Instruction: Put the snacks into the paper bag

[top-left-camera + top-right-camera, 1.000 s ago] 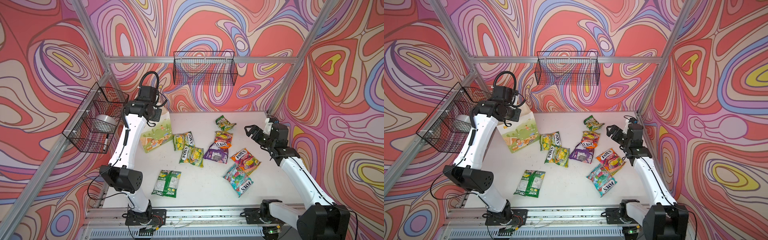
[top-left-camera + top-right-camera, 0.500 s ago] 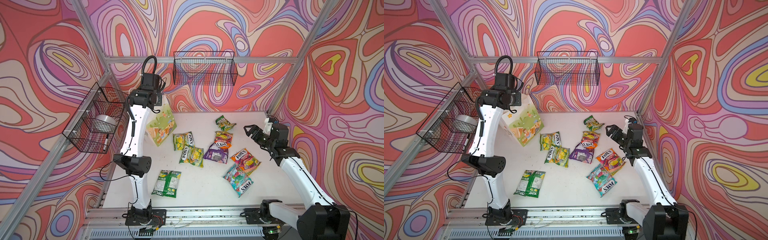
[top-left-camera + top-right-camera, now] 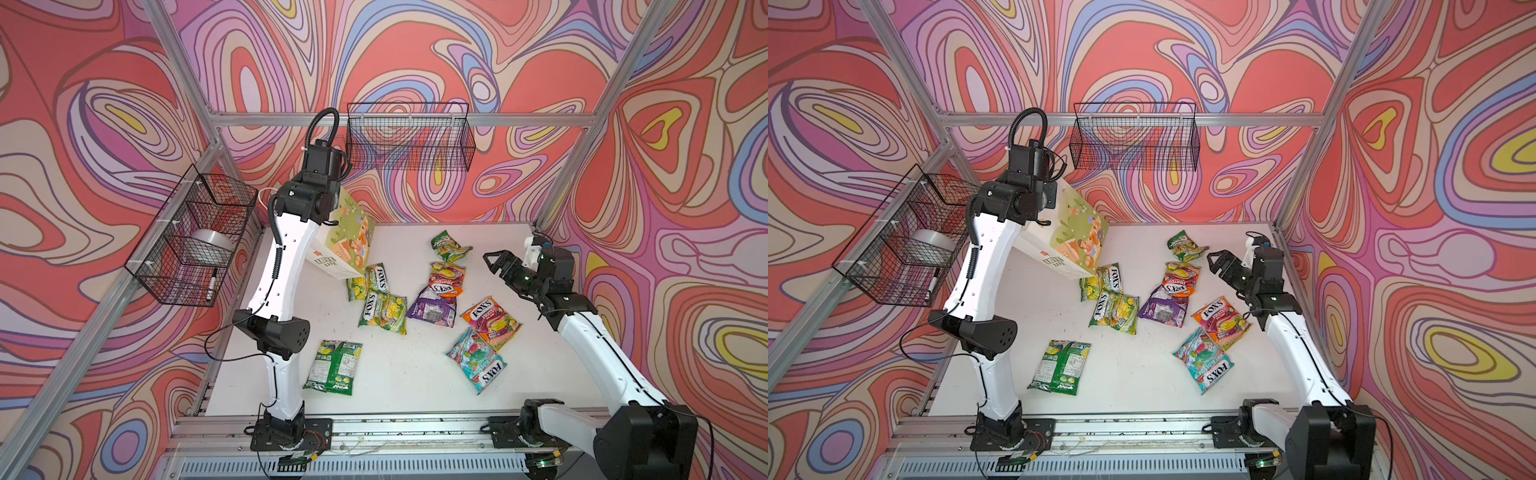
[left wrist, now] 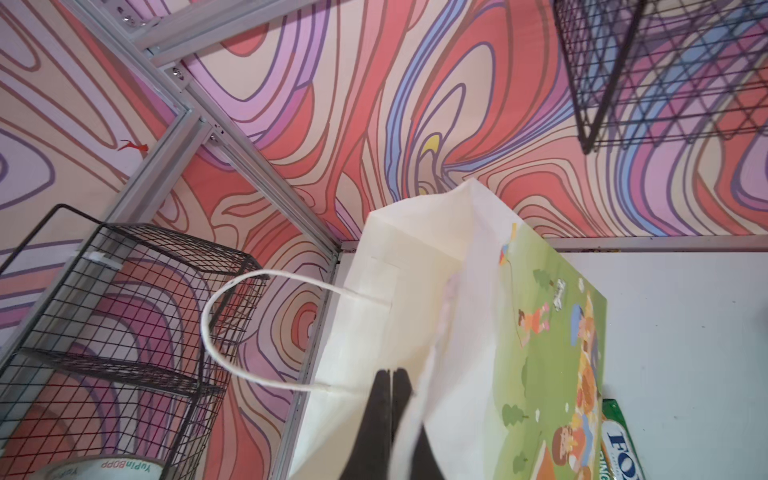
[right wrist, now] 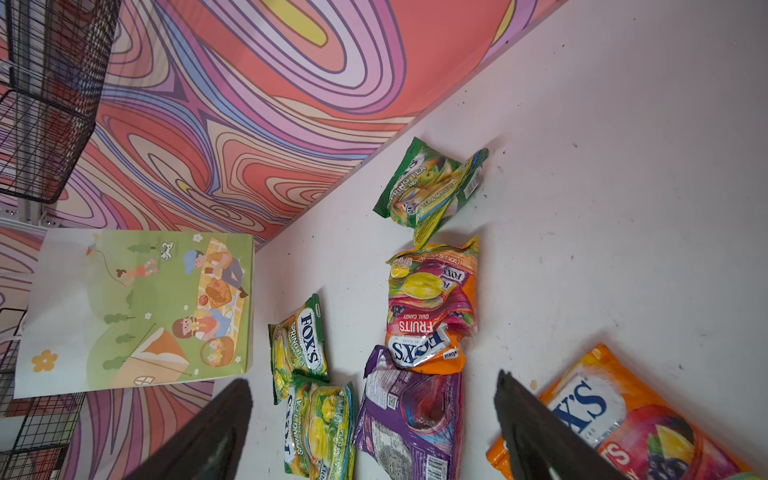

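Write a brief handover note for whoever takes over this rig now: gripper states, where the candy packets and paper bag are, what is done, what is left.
Left gripper: shut on the top edge of the white paper carrier bag with green picnic print, holding it tilted at the back left of the white tabletop.
Right gripper: open, empty, above the packets on the right.
Snacks: eight glossy crinkly FOX'S candy packets lie on the tabletop; the bag's inside is partly visible.
Done: bag gripped.
Left: put each packet into the bag.

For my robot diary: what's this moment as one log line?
left hand: shut on rim of tilted white paper carrier bag | right hand: open, empty | glossy candy packets: lying on white table
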